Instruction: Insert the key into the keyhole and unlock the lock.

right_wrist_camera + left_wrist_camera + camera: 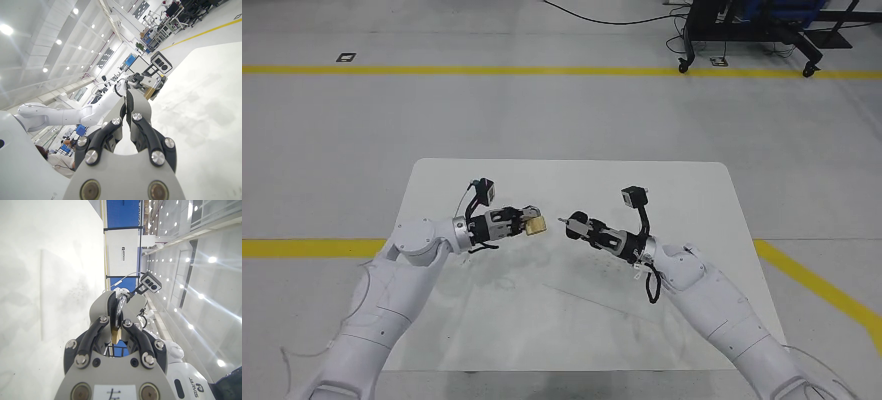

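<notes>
Left claw (525, 221) is clamped on the lock (535, 226) by its shackle, brass body pointing to 3 o'clock. Right claw (575, 224) is pinched shut on the key (563, 220), tip aimed at 9 o'clock, just short of the lock and not touching. Both pickups look done to me; insertion and the turn are left. Both hang over the table (572, 330), edges well off at 12, 3 and 9, so there's room to close in.

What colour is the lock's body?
The lock has a brass-gold body; shows best in the top view.
</notes>
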`<state>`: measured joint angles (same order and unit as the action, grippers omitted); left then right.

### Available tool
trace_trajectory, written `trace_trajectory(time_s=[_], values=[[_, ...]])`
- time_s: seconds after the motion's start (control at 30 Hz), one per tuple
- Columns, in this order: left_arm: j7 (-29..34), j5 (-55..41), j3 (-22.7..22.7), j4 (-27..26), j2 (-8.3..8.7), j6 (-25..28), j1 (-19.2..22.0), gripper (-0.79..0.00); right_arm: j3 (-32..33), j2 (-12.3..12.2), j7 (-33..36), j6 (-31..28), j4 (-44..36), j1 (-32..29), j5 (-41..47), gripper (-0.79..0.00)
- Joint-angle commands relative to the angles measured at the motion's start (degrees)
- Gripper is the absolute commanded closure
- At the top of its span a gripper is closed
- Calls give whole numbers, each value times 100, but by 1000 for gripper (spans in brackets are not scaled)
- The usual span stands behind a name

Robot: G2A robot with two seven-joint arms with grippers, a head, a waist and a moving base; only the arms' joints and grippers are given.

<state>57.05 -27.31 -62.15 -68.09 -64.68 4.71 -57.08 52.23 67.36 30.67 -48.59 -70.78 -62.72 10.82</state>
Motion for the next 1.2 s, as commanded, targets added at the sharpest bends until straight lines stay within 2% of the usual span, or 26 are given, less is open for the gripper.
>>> trace_trajectory(time_s=[0.0,0.1,0.23,0.33,0.4,0.7,0.8,0.9,0.97,1.17], values=[[-402,-205,4,-83,-38,-43,-76,0,-25,4,-4,78,-53,-27,-29,0],[-734,-596,50,-183,-108,-66,-145,0,-87,24,-108,643,-348,-207,144,0],[-1200,-331,220,-263,-175,-182,8,0,-15,-1,-114,1784,-746,-507,667,0],[-1548,-173,256,-330,-208,-166,73,0,194,-69,-369,2207,-1214,-904,621,0],[-1548,-173,256,-330,-208,-166,73,0,363,-132,-446,2416,-1589,-1192,450,0],[-1548,-173,256,-330,-208,-166,73,0,393,-142,-458,2451,-1654,-1239,417,0],[-1500,-492,227,-413,-233,-249,12,0,396,-143,-487,2466,-1658,-1236,360,0],[-1665,-301,251,-295,-244,-324,36,0,282,-86,-1131,2698,-1902,-1353,58,0],[-1787,-202,273,-301,-256,-333,44,0,236,-32,-1851,2893,-2005,-1462,-71,0],[-2133,-6,295,-383,-290,-300,-9,0,-142,157,-3008,3311,-2016,-1538,-308,0]])
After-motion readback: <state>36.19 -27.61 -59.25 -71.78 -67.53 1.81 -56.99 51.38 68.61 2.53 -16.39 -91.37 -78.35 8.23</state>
